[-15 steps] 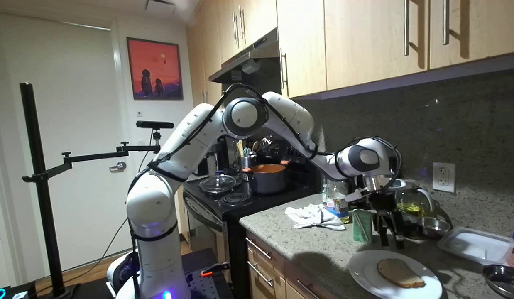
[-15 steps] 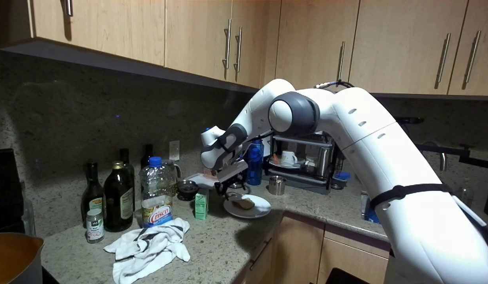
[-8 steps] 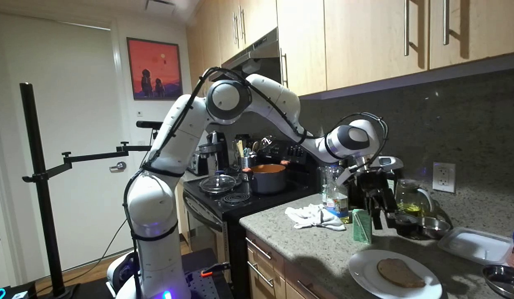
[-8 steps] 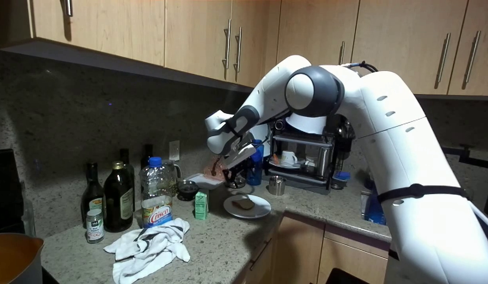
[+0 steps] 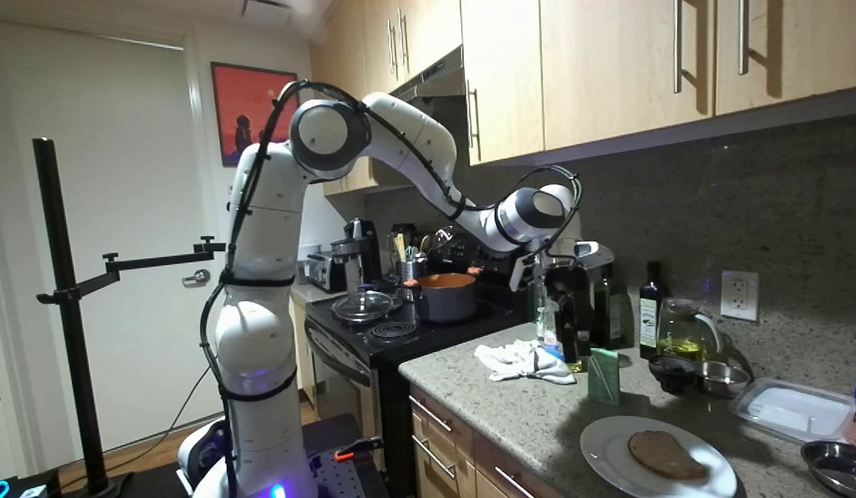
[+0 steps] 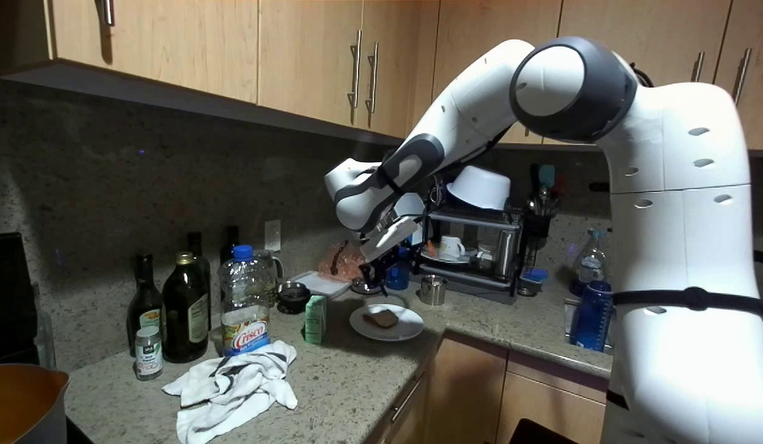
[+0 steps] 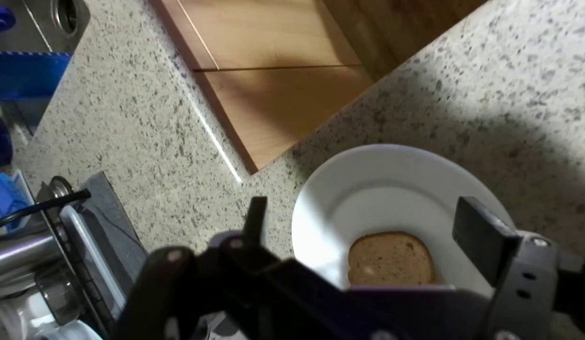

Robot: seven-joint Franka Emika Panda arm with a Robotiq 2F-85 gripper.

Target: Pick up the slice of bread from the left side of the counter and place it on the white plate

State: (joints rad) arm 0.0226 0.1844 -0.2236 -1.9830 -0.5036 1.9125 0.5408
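Observation:
The slice of bread (image 5: 666, 454) lies flat on the white plate (image 5: 603, 443), a little off its middle. Both show in both exterior views, the bread (image 6: 381, 318) and the plate (image 6: 411, 327) resting on the speckled counter (image 6: 332, 382). In the wrist view the bread (image 7: 391, 259) is partly hidden by the gripper body, on the plate (image 7: 391, 165). My gripper (image 7: 361, 215) is open, fingers wide apart with nothing between them. It is raised above the counter, apart from the bread; its dark fingers (image 5: 574, 356) show before the oil bottle in an exterior view.
A green carton (image 5: 603, 377) stands beside the plate. A towel (image 6: 233, 385), an oil bottle (image 6: 244, 308) and dark bottles (image 6: 185, 314) are along the wall side. A clear container (image 5: 794, 408), a metal cup (image 6: 432, 290) and a dish rack (image 6: 474, 287) stand beyond.
My gripper has risen and drawn back from above the plate toward the robot's base, empty. The bread and plate have stayed in place.

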